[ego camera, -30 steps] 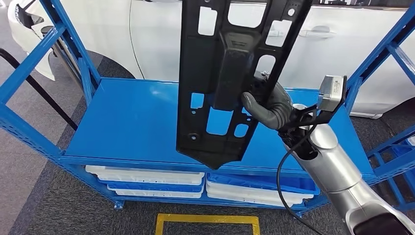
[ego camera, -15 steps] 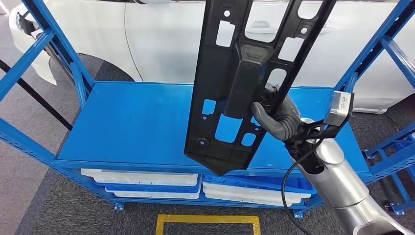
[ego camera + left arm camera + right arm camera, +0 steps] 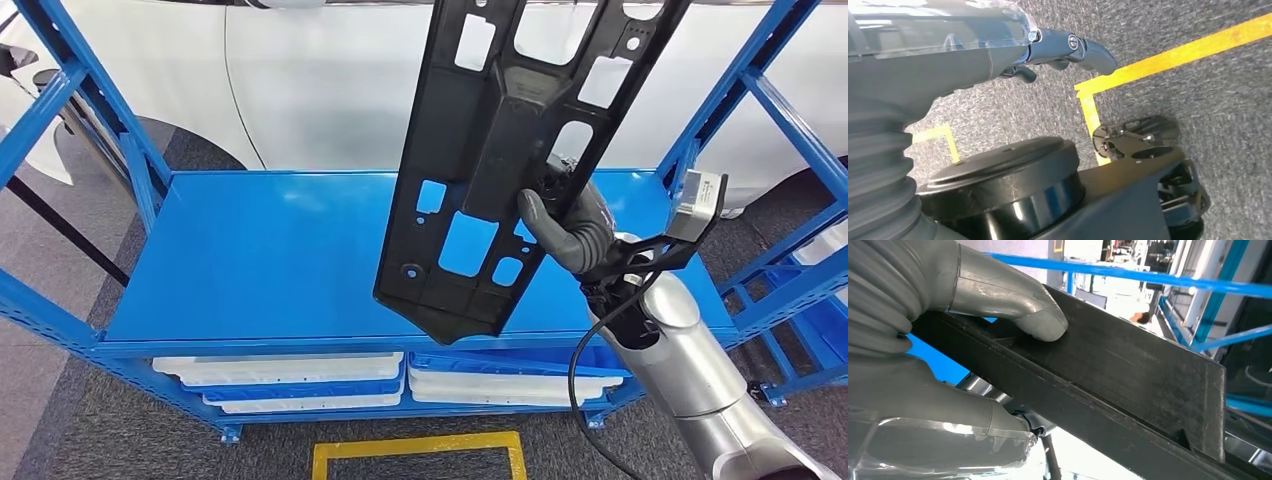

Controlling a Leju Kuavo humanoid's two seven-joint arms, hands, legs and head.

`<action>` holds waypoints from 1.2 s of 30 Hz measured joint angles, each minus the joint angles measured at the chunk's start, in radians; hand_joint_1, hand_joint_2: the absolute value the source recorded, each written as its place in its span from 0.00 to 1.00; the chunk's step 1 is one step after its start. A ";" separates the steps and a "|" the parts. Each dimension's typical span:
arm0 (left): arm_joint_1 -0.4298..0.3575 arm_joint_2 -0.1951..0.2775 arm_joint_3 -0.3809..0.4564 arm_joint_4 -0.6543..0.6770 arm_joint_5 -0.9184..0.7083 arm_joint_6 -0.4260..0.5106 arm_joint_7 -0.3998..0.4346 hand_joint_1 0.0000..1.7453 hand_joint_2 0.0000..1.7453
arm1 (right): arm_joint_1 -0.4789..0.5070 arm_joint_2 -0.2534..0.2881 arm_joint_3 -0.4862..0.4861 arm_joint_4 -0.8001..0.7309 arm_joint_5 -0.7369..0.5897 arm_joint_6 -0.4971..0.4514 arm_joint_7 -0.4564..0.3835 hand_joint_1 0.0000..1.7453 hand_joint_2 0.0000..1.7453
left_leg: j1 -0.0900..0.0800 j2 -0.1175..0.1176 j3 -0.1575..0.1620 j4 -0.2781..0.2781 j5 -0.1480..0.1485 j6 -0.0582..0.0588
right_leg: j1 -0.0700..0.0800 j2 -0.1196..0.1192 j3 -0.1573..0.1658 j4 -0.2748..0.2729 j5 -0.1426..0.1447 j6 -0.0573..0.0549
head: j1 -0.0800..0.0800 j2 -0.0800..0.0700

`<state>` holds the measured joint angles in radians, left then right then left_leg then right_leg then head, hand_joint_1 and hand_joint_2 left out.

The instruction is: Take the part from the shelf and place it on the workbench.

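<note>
While the right hand [image 3: 565, 228] grips the black plastic panel [image 3: 500, 170] by its right long edge, thumb pressed on one face and the other fingers behind it, the step in hand is, by my judgement, the carry from shelf to workbench. Nearest the robot, a yellow floor marking [image 3: 415, 452] lies on the grey carpet. The silver right arm [image 3: 680, 370] rises over it to the hand, which holds the panel clear above the blue shelf deck [image 3: 260, 250], tilted, its lower tip hanging over the deck's front edge. To do this well, the long part should be kept high until it is clear of the blue uprights [image 3: 735, 110] on either side, and any turn should be slow, since the grip sits low on a tall panel that could swing or slip. White trays [image 3: 290, 375] sit on the tier below, and a white car [image 3: 330, 80] stands beyond the rack.

The left hand [image 3: 1068, 47] hangs over the carpet, its fingers holding nothing; they look loosely extended, though the close angle makes their spread hard to judge. The panel's upper end is cut off by the head view's edge, so its full length is unknown. The fingers behind the edge are hidden by the panel. No workbench can be made out, so the drop-off spot is uncertain.
</note>
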<state>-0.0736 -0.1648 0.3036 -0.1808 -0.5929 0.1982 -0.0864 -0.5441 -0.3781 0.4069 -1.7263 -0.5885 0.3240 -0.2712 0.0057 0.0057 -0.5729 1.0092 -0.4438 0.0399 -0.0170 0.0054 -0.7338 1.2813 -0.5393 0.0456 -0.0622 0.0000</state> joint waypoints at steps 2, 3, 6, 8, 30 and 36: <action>-0.001 -0.001 0.003 0.000 0.001 0.000 0.007 0.00 1.00 | 0.001 0.002 -0.004 0.001 0.009 0.001 -0.005 1.00 1.00 | -0.001 0.002 0.000 0.005 -0.001 -0.002 | 0.002 -0.003 0.070 -0.136 0.066 -0.009 | 0.000 0.000; -0.002 -0.003 0.004 0.000 0.001 0.000 0.009 0.00 1.00 | 0.001 0.005 -0.006 0.000 0.015 0.001 -0.007 1.00 1.00 | -0.004 0.002 -0.002 0.008 -0.002 -0.004 | 0.004 -0.006 0.104 -0.202 0.091 -0.014 | 0.000 0.000; -0.001 -0.008 0.010 0.000 0.004 -0.002 0.011 0.00 1.00 | 0.002 0.013 -0.015 -0.001 0.032 0.001 -0.009 1.00 1.00 | -0.009 0.002 -0.009 0.012 0.000 -0.017 | 0.012 -0.007 0.130 -0.263 0.110 -0.026 | 0.000 0.000; 0.000 -0.010 0.012 0.000 0.003 -0.003 0.011 0.00 1.00 | 0.004 0.017 -0.022 -0.001 0.037 0.001 -0.008 1.00 1.00 | -0.011 0.001 -0.013 0.016 -0.006 -0.027 | 0.006 -0.007 0.126 -0.270 0.119 -0.038 | 0.000 0.000; -0.002 -0.017 0.021 0.000 -0.007 -0.014 0.017 0.00 1.00 | 0.032 0.032 -0.071 -0.002 0.050 0.007 -0.007 1.00 1.00 | -0.011 0.005 -0.014 -0.007 0.015 0.009 | -0.003 -0.001 -0.013 0.017 0.007 0.009 | 0.000 0.000; -0.002 -0.020 0.022 0.000 -0.017 -0.015 0.019 0.00 1.00 | 0.046 0.031 -0.088 -0.029 0.056 0.012 -0.008 1.00 1.00 | -0.015 0.004 -0.065 0.006 0.059 -0.008 | 0.017 -0.006 0.222 -0.276 0.039 -0.026 | 0.000 0.000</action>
<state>-0.0759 -0.1848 0.3254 -0.1808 -0.6103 0.1827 -0.0671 -0.4981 -0.3467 0.3186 -1.7555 -0.5324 0.3361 -0.2797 -0.0094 0.0102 -0.6378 1.0150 -0.3852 0.0318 -0.0005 -0.0008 -0.5114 1.0051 -0.5004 0.0193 -0.0620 0.0000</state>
